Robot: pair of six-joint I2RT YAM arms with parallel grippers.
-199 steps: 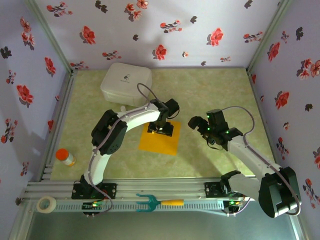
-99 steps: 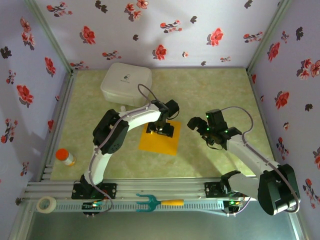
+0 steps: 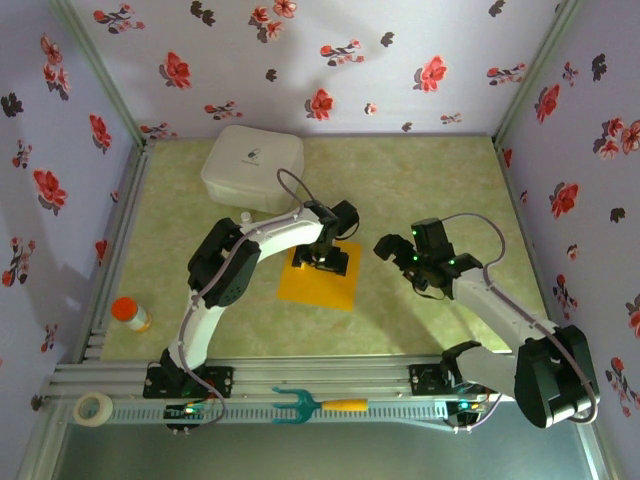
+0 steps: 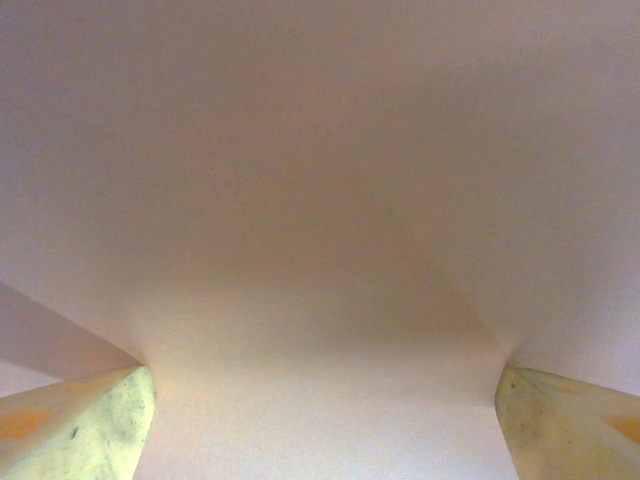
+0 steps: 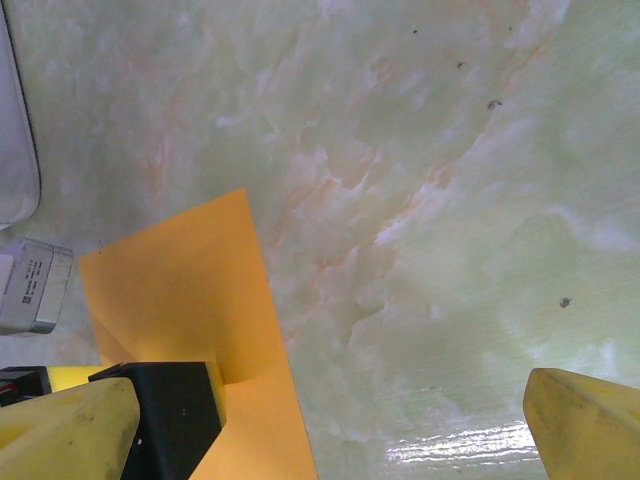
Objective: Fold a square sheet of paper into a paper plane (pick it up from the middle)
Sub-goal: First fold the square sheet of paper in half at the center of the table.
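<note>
Here's the paper [image 3: 315, 285], orange, lying flat on the green marbled surface [image 3: 430, 190] right in the middle of the cell, just ahead of the two arm bases. It looks like a four-sided sheet from above, a touch narrower at the far end.

The left end effector [image 3: 328, 258] is down on the paper's far edge, pointing straight at it. From its own wrist camera the paper comes out very pale and close, with a shallow bulge across it, and the two yellow fingertips [image 4: 75, 420] sit out at the bottom corners. So the jaws are spread wide, tips against the sheet, and nothing is lifted off the surface.

Over to the right end effector [image 3: 393, 248]: it hangs just right of the paper, apart from it, over bare surface. Its jaws are fully spread and it has hold of nothing. Its wrist view catches the paper's edge low on the left, with the left arm's black finger [image 5: 165, 410] planted on the sheet.

Round the edges: a white lidded box [image 3: 252, 165] at the far left, well clear of the paper. A small orange-capped bottle [image 3: 130, 314] stands by the left wall. A tape roll [image 3: 94, 407] and a teal fork [image 3: 305, 404] lie on the near rail.
</note>
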